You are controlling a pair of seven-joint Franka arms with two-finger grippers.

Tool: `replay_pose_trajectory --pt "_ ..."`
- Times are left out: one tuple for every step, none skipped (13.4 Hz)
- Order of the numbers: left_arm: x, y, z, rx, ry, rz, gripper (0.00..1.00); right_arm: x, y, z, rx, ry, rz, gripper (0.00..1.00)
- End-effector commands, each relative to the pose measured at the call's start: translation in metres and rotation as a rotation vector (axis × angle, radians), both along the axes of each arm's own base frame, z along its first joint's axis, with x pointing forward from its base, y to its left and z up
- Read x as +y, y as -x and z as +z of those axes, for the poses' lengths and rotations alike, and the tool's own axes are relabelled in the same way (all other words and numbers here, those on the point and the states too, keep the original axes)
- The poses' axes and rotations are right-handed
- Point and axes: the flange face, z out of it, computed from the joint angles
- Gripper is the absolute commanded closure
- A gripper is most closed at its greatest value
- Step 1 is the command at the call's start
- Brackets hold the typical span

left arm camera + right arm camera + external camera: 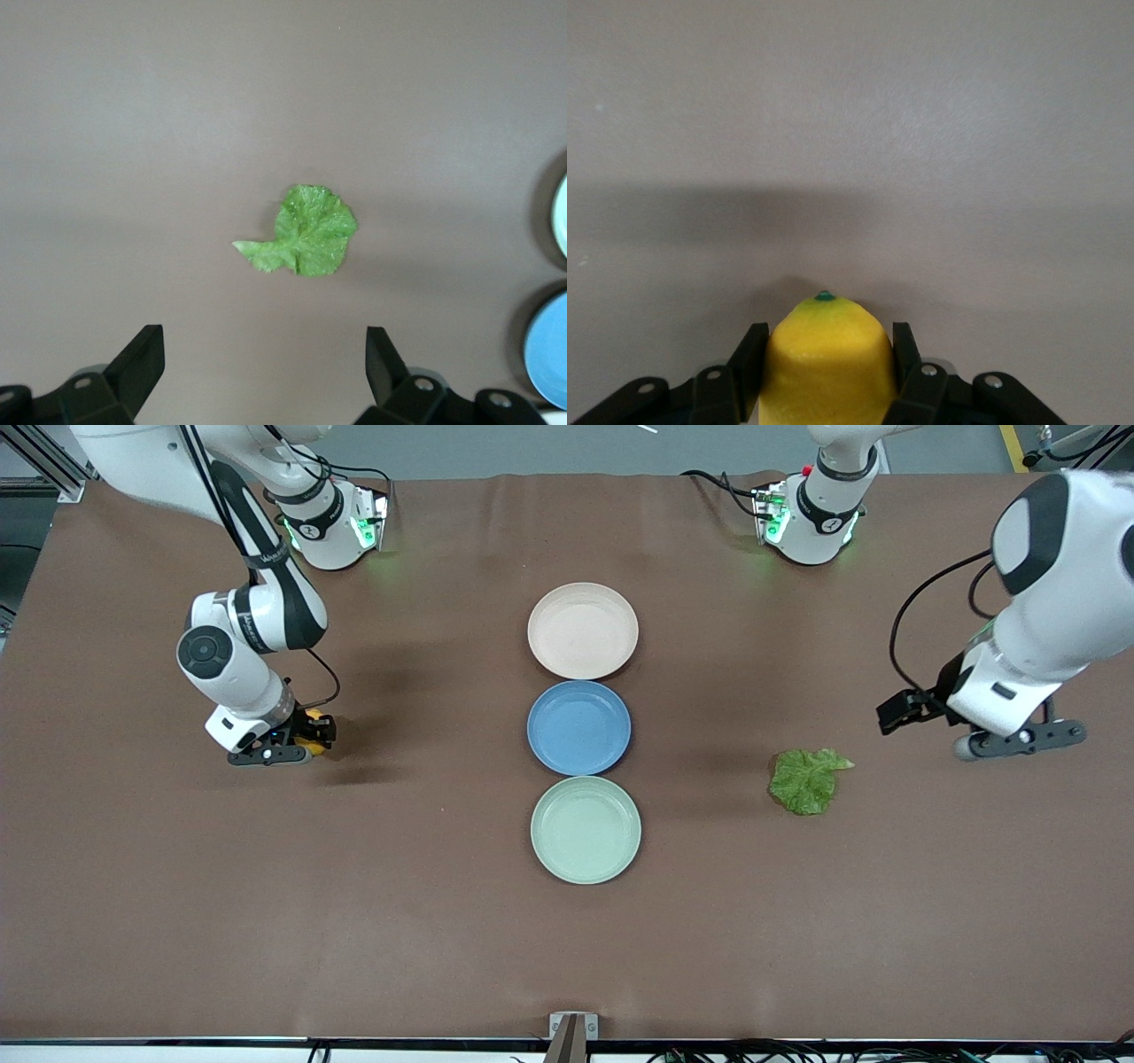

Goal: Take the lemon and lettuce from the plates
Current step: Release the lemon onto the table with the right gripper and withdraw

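The lemon [311, 735] is yellow and sits between the fingers of my right gripper [301, 742], low over the bare table at the right arm's end. In the right wrist view the lemon [824, 363] fills the right gripper [824, 341], and both fingers press its sides. The lettuce [806, 779] lies flat on the table toward the left arm's end, off the plates. My left gripper [1023, 740] is open and empty, up over the table beside the lettuce; the left wrist view shows the leaf [306, 232] ahead of the left gripper [266, 341]. The beige-pink plate [582, 631] and the mint plate [586, 829] are empty.
A blue plate [578, 727] lies between the two pale plates in a row at the table's middle. Edges of the mint plate [561, 217] and the blue plate [545, 350] show in the left wrist view. Brown table [354, 912] all around.
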Motion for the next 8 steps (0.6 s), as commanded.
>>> replay_pose_trajectory --pt "0.009 0.001 0.049 0.012 0.001 -0.04 0.0 0.003 0.01 -0.02 0.008 -0.016 0.015 1.0" --pt "0.015 0.002 0.064 0.009 0.001 -0.045 0.0 0.002 0.009 -0.02 0.007 -0.016 0.012 0.98" --pt "0.019 0.002 0.079 -0.001 0.002 -0.045 0.0 0.001 0.008 -0.019 0.004 -0.016 0.018 0.84" --pt "0.032 0.003 0.092 -0.007 0.005 -0.036 0.0 0.0 0.006 -0.018 0.004 -0.016 0.043 0.41" --pt "0.041 0.005 0.103 -0.006 0.031 -0.051 0.0 -0.008 0.005 -0.018 0.003 -0.016 0.046 0.0" --pt "0.048 0.006 0.108 -0.006 0.055 -0.071 0.0 -0.013 0.004 -0.017 0.003 -0.016 0.036 0.0" --pt "0.052 0.006 0.108 -0.007 0.064 -0.081 0.0 -0.012 -0.001 -0.01 -0.008 -0.016 0.038 0.0" --pt "0.052 0.005 0.106 -0.004 0.068 -0.096 0.0 -0.012 -0.006 -0.002 -0.023 -0.016 0.04 0.0"
